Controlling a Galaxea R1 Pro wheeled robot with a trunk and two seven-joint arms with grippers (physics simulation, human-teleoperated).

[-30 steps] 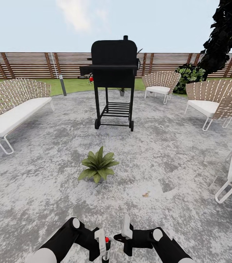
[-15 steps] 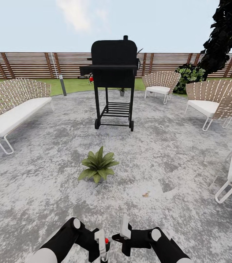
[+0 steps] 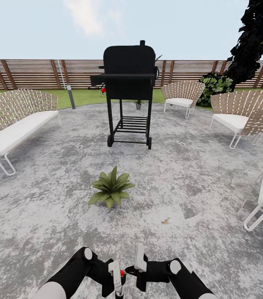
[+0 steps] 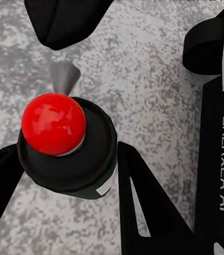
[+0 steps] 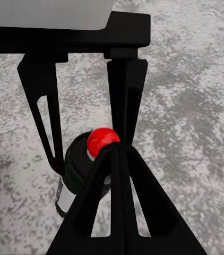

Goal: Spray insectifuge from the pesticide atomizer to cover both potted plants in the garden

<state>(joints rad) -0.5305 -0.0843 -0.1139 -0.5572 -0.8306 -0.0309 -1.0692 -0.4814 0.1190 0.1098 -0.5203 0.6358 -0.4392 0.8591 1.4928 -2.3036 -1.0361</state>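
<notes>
My left gripper [image 3: 117, 277] is low in front of me, shut on the pesticide atomizer [image 3: 120, 275]. In the left wrist view the atomizer's red top [image 4: 53, 123] sits on its dark body between the black fingers [image 4: 138, 196]. My right gripper [image 3: 134, 269] is shut right beside it. In the right wrist view its joined tips [image 5: 115, 151] meet the red top [image 5: 102, 139], with the white label [image 5: 64, 200] below. One potted plant [image 3: 111, 187] stands on the patio ahead of me. A second potted plant [image 3: 138, 103] shows small beyond the grill's legs.
A black grill on wheels [image 3: 129, 91] stands mid-patio behind the near plant. A woven bench [image 3: 15, 120] is at the left, woven chairs [image 3: 239, 112] at the right and back. A grey lamp post [image 3: 70, 96] and slat fence [image 3: 32, 74] edge the lawn.
My right gripper has shifted a little left, closing in on the atomizer's red top. The left gripper with the atomizer has barely moved.
</notes>
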